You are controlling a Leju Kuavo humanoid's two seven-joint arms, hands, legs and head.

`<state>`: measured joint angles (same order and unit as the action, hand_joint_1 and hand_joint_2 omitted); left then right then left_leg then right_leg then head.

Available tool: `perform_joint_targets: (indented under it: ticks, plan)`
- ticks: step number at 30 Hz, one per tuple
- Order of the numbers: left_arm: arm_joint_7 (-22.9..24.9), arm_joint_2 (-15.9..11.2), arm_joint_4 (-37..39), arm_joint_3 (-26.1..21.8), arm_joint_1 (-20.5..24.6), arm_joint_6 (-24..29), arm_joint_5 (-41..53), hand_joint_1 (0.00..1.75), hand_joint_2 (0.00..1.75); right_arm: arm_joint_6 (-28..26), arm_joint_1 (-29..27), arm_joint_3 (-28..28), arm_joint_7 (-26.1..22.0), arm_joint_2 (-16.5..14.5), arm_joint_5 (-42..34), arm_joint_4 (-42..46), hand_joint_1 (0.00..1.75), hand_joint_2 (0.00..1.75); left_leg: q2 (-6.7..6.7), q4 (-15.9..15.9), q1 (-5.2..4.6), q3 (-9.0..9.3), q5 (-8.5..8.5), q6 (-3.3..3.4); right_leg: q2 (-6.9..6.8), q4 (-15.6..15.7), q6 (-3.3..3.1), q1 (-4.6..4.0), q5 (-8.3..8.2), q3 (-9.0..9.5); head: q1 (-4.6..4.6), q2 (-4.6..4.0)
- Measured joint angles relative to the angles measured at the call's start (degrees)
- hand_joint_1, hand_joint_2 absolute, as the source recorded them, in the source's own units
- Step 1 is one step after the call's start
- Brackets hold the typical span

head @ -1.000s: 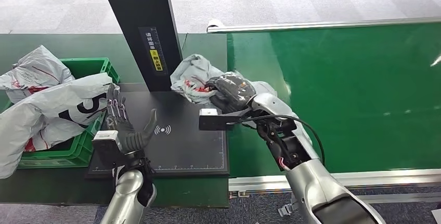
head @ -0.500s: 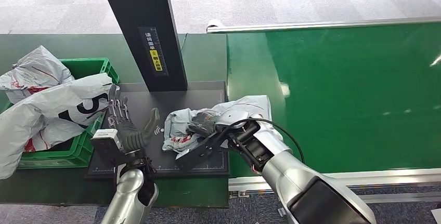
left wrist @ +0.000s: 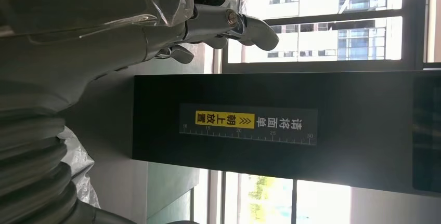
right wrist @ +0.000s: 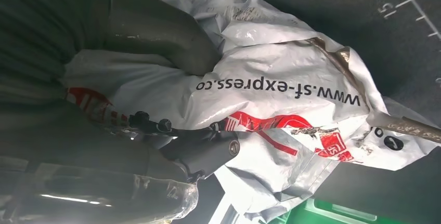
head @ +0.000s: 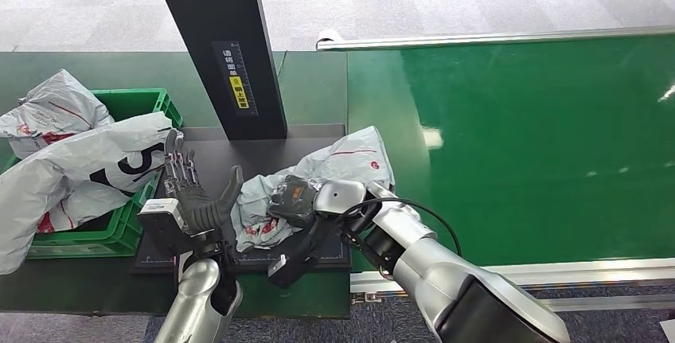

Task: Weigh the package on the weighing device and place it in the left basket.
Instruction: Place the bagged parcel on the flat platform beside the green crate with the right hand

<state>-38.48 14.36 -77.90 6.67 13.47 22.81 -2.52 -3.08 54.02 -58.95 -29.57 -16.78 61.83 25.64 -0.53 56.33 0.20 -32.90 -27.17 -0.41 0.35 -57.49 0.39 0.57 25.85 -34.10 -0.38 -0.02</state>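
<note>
Package [head: 318, 180] has come off the belt [head: 517, 144] within the last second and now lies on the scale [head: 207, 160], right hand [head: 296, 198] fingers still gripping it, so weighing can begin. Left hand [head: 195, 196] waits open just beside it. Basket [head: 131, 104] at left already holds heaped bags [head: 87, 160], which crowd the drop.

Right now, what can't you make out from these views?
- Scale reading: no display in view; the black post is cut off by the head view's top edge.
- Right hand fingers: partly buried in the package in head and right wrist views.
- Green basket interior: covered by other bags.
- Left hand palm side: faces away from the head view.
</note>
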Motion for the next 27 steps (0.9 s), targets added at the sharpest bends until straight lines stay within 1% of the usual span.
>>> perform_joint_targets:
  ticks: [4,7,9,13,14,17,18,19,21,22,23,27]
  plan:
    - [-0.2,0.0,0.0,0.0,0.0,-0.2,-0.4,0.0,1.75,-4.9,0.0,-1.2,-0.3,0.1,0.1,-0.6,1.75,1.75,0.0,0.0,0.0,0.01,0.0,0.0,0.0,0.0,0.0,0.0,0.0,-0.01,-0.01,0.0]
    - [-0.7,0.0,0.0,0.0,0.2,-0.7,-0.7,0.0,1.75,-8.8,0.0,-2.1,0.5,0.2,0.0,-1.8,1.75,1.75,0.01,0.0,0.01,0.01,0.0,0.0,0.0,0.0,0.0,-0.01,0.0,-0.02,-0.01,0.0]
    - [-1.0,0.0,0.1,0.0,0.3,-1.0,-1.0,0.0,1.75,-11.3,-0.1,-2.4,1.5,0.3,0.0,-2.9,1.75,1.75,0.01,0.0,0.0,0.01,0.0,0.0,0.0,0.0,0.0,-0.01,0.0,-0.02,-0.01,0.0]
    - [-1.4,0.0,0.1,0.3,0.3,-1.2,-1.2,0.0,1.75,-18.8,-0.4,-2.7,5.1,0.5,0.2,-4.9,1.71,1.75,0.01,0.0,0.0,0.0,0.0,0.0,0.0,0.0,0.0,0.0,0.0,-0.01,-0.01,0.0]
    - [-1.4,0.0,0.1,0.3,0.3,-1.2,-1.2,0.0,1.75,-19.8,-0.4,-2.7,5.6,0.5,0.2,-5.0,1.69,1.75,0.01,0.0,0.0,0.0,0.0,0.0,0.0,0.0,0.0,0.0,0.0,-0.01,-0.01,0.0]
    - [-1.5,0.0,0.1,0.3,0.3,-1.2,-1.2,0.0,1.75,-20.3,-0.5,-2.7,6.0,0.5,0.2,-5.2,1.66,1.75,0.01,0.0,0.0,0.0,0.0,0.0,0.0,0.0,0.0,0.0,0.0,-0.02,-0.01,0.0]
    - [-1.5,0.0,0.1,0.4,0.3,-1.2,-1.2,0.0,1.75,-21.1,-0.5,-2.7,6.6,0.5,0.0,-5.4,1.54,1.75,0.01,0.0,0.0,0.0,0.0,0.0,0.0,0.0,0.0,0.0,0.0,-0.02,-0.01,0.0]
    - [-1.5,0.0,0.1,0.4,0.3,-1.2,-1.2,0.0,1.75,-22.2,-0.5,-2.6,7.3,0.5,-0.2,-5.7,1.37,1.75,0.01,0.0,0.0,0.0,0.0,0.0,0.0,0.0,0.0,0.0,0.0,-0.02,-0.01,0.0]
    - [-1.5,0.0,0.0,0.5,0.2,-1.3,-1.2,0.0,1.75,-25.0,-0.6,-1.6,8.9,0.5,-1.2,-6.7,0.55,1.75,0.0,0.0,0.0,0.0,0.0,0.0,0.0,0.0,0.0,0.0,0.0,-0.01,-0.01,0.0]
    - [-1.5,0.0,0.0,0.6,0.2,-1.4,-1.1,0.0,1.75,-25.6,-0.6,-1.0,9.1,0.5,-1.6,-7.0,0.24,1.75,0.0,0.0,0.0,0.0,0.0,0.0,0.0,0.0,0.0,0.0,0.0,-0.01,-0.01,0.0]
    - [-1.5,0.0,0.0,0.6,0.2,-1.5,-1.0,0.0,1.75,-26.2,-0.6,-0.5,9.2,0.5,-1.8,-7.3,0.0,1.75,0.01,0.0,0.0,0.0,0.0,0.0,0.0,0.0,0.0,0.0,0.0,-0.01,-0.01,0.0]
    - [-1.5,0.1,0.0,0.6,0.2,-1.8,-0.7,0.0,1.75,-27.9,-0.6,0.6,9.0,0.5,-1.9,-7.7,0.0,1.75,0.01,0.0,0.0,0.0,0.0,0.0,0.0,0.0,0.0,0.0,0.0,-0.01,-0.01,0.0]
